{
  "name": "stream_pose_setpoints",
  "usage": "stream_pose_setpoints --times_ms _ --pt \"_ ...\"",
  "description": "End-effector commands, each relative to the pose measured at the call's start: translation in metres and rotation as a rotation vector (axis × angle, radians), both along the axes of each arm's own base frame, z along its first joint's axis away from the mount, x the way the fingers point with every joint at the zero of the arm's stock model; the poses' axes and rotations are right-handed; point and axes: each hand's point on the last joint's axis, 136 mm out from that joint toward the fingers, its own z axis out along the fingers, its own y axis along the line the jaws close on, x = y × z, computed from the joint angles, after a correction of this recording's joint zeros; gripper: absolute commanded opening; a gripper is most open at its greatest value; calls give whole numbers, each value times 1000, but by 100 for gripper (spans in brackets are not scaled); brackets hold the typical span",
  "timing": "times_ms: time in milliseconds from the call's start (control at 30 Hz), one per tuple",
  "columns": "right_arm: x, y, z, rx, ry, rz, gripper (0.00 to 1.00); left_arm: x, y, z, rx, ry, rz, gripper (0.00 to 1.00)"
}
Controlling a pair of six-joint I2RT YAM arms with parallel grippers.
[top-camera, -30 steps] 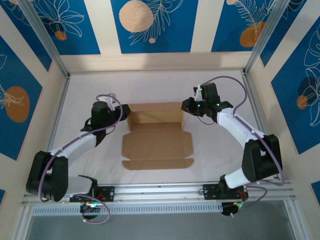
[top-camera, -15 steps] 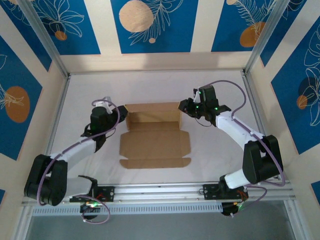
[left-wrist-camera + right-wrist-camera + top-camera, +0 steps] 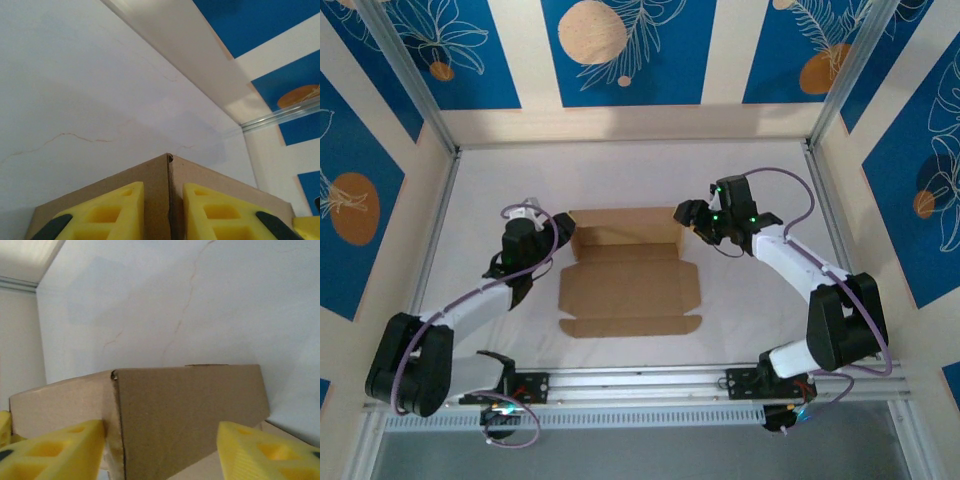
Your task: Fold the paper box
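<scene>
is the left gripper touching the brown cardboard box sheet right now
Touching. The left wrist view shows the left gripper closed on a raised wall of the brown cardboard paper box, its yellow fingers flush against it.

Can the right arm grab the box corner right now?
Probably yes. The right gripper is open with the box corner between its fingers, and nothing else is in the way.

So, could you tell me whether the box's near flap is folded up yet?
No, the near flap of the box lies flat on the table, seen from above.
</scene>
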Motion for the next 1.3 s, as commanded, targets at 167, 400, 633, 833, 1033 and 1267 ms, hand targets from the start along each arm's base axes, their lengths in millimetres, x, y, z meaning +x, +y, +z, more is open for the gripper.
stream_pose_setpoints --times_ms 167,400,633,833,1033,1267 --pt "-24 3 -46 -7 195 54 76 -12 -8 -40 54 125 -51 24" --pt "-17 24 -44 225 231 -1 81 -10 -12 -38 25 127 -53 22" --pt "-22 45 -55 337 291 -42 77 -9 -19 -39 -41 131 -41 21" --pt "-25 53 -59 405 296 -94 72 -8 -26 -40 -104 125 -34 20" --pt "-28 65 -56 424 279 -116 71 -9 -27 -37 -154 108 16 22" --pt "-30 72 -56 412 264 -115 71 -10 -36 -40 -226 100 29 29"
